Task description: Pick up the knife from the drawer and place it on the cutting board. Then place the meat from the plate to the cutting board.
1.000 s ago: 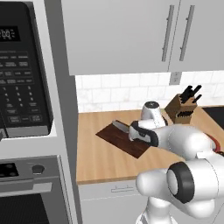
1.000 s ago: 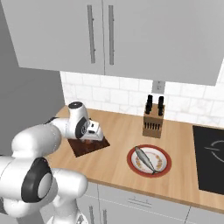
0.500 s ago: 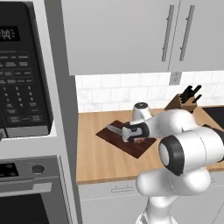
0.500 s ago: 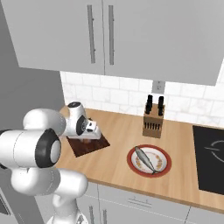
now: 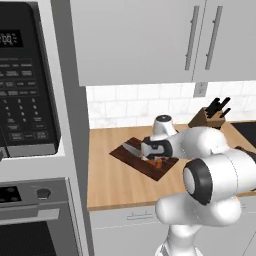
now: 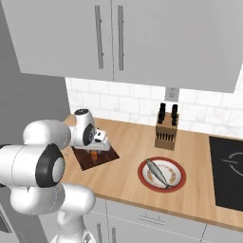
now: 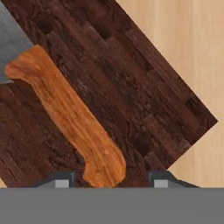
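Note:
The knife [image 7: 65, 109], with its orange-brown handle and grey blade, lies flat on the dark brown cutting board [image 7: 131, 87]. My gripper [image 7: 109, 181] hangs just above the handle's end, open, with a gap on each side of the handle. From the base views the gripper [image 5: 156, 161] sits low over the cutting board [image 5: 130, 152], and the blade [image 5: 132, 149] points left. The silvery meat [image 6: 158, 172] rests on the red-rimmed plate [image 6: 178, 182], right of the cutting board [image 6: 88, 161]. Under the counter a grey drawer front [image 6: 151, 219] is shut.
A wooden knife block [image 6: 167, 133] with black handles stands at the back wall behind the plate. A black stove top [image 6: 230, 171] lies at the far right. The microwave and oven column [image 5: 25, 80] borders the counter on the left.
The hand has let the knife down, then risen slightly, over the board's middle. Its jaws have opened off the knife handle, and the knife now lies free on the board.

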